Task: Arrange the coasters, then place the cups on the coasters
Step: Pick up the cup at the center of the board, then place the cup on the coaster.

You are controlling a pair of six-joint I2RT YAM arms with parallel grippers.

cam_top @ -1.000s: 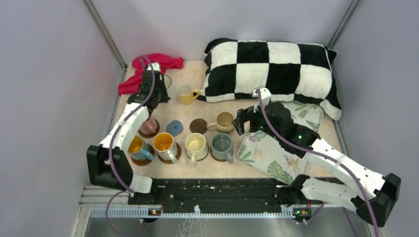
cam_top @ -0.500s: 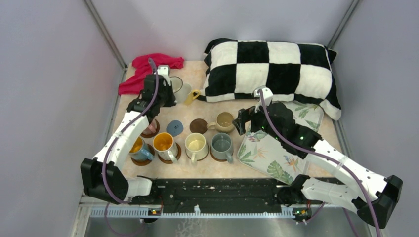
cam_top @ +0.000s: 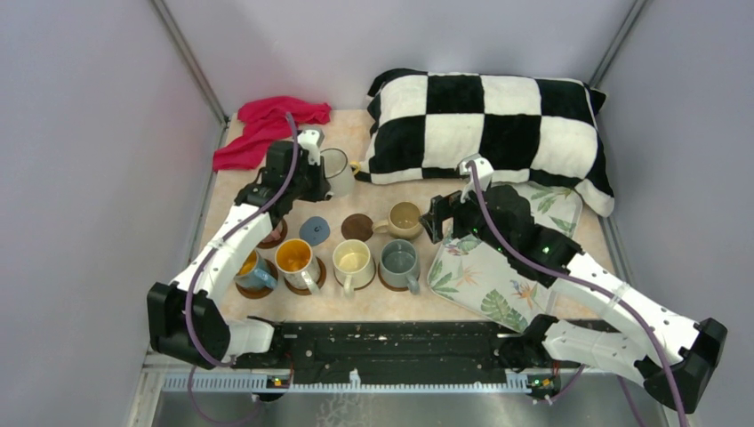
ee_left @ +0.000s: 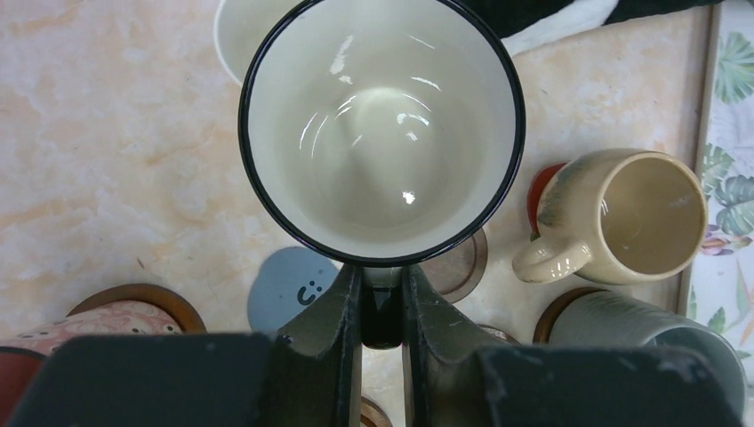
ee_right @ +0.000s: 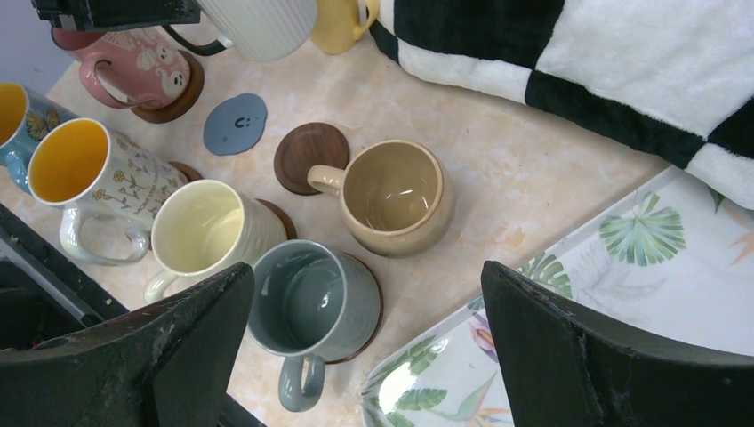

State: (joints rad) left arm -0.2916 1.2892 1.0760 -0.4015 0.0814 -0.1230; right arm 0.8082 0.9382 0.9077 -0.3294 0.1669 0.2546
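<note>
Beige marbled table point(cam_top: 373, 309), grey walls on three sides

Back right: large black-and-white checkered pillow point(cam_top: 489, 124), lying flat

Front right: rectangular leaf-print tray point(cam_top: 498, 289), far end up against the pillow

Back left corner: crumpled red cloth point(cam_top: 262, 124)

Left hand point(ee_left: 381, 285): stretched toward the back, pinched narrow on the black handle of a white ribbed mug point(ee_left: 382, 129) with black rim. Mug upright, mouth up, nothing inside, just in front of the pillow's left end and beyond the two bare coasters. On or off the table: off

Right hand point(cam_top: 442, 218): spread wide, gripping nothing, poised over the tray's left edge, just right of the tan mug

Small yellow handled mug point(ee_right: 342, 22): right behind the white ribbed mug, beside the pillow

Near row, left to right, each on a brown round coaster:
- blue mug with orange inside point(ee_right: 13, 120)
- white floral mug with orange inside point(ee_right: 80, 165)
- cream ribbed mug point(ee_right: 209, 231)
- grey mug point(ee_right: 311, 307), coaster edge at point(ee_right: 369, 311)

Second row:
- left end: pink printed mug point(ee_right: 133, 67) on a brown wooden coaster point(ee_right: 178, 98)
- right end: glazed tan mug point(ee_right: 396, 196), red coaster point(ee_left: 541, 187) edge showing beneath it in the left wrist view

Between those two: blue-grey round coaster with smiley face point(ee_right: 234, 123) and dark brown wooden round coaster point(ee_right: 307, 156), side by side, not touching, both uncovered, with the tan mug's handle over the brown one's edge
</note>
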